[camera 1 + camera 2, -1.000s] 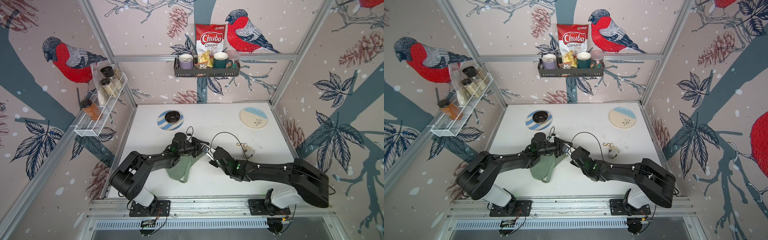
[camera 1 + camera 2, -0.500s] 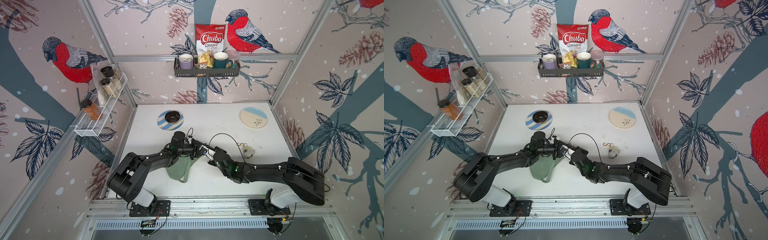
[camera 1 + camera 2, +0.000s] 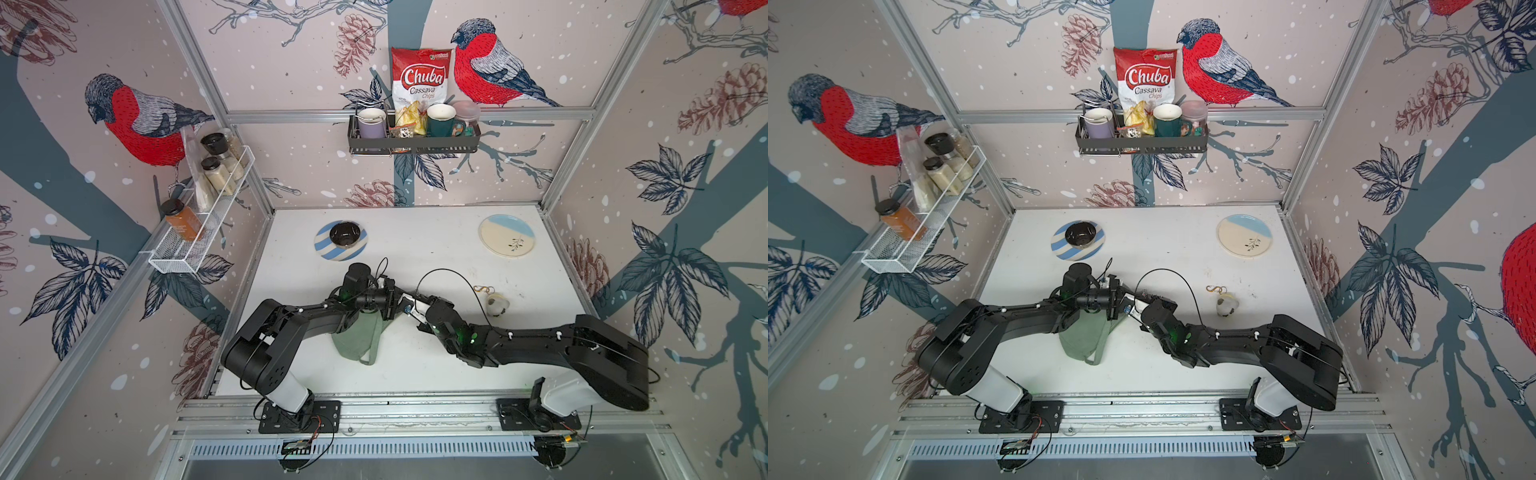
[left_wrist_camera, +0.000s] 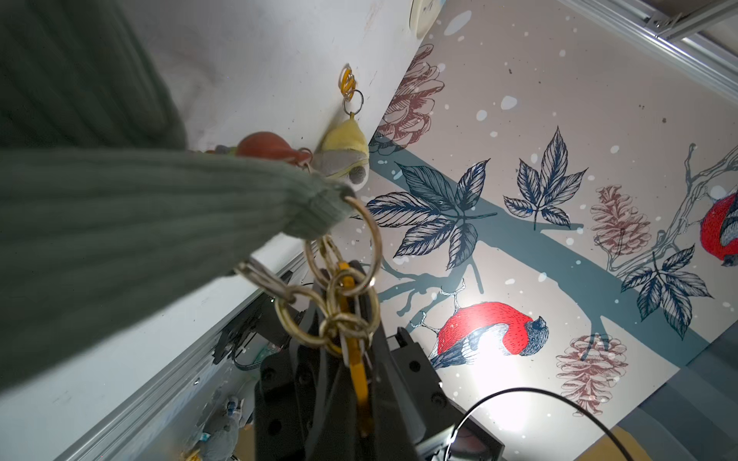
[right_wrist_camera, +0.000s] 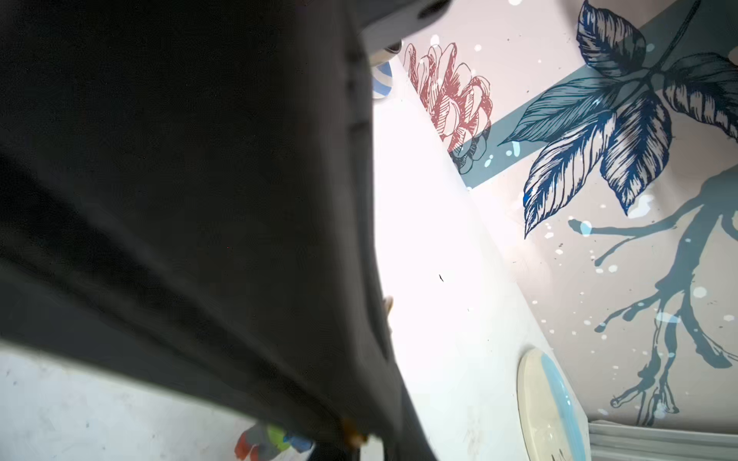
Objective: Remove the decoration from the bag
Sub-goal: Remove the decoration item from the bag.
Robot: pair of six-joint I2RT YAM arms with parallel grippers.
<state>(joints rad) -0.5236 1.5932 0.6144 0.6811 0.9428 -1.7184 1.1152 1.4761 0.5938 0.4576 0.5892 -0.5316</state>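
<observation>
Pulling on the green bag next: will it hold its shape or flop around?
Probably floppy: the bag sags in soft folds beneath the left arm in both top views. Likely light, since thin linked rings carry its corner. The ribbed fabric looks grippy rather than slippery, though the rings may swing and twist.

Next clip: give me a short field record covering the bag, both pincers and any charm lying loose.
bag: sage green, on the table, one end lifted
left pincer: shut on the yellow clip, which gold rings link to the bag's end
right pincer: close against the left one; open or shut unclear
plush charm: loose on the table, apart from the bag
</observation>
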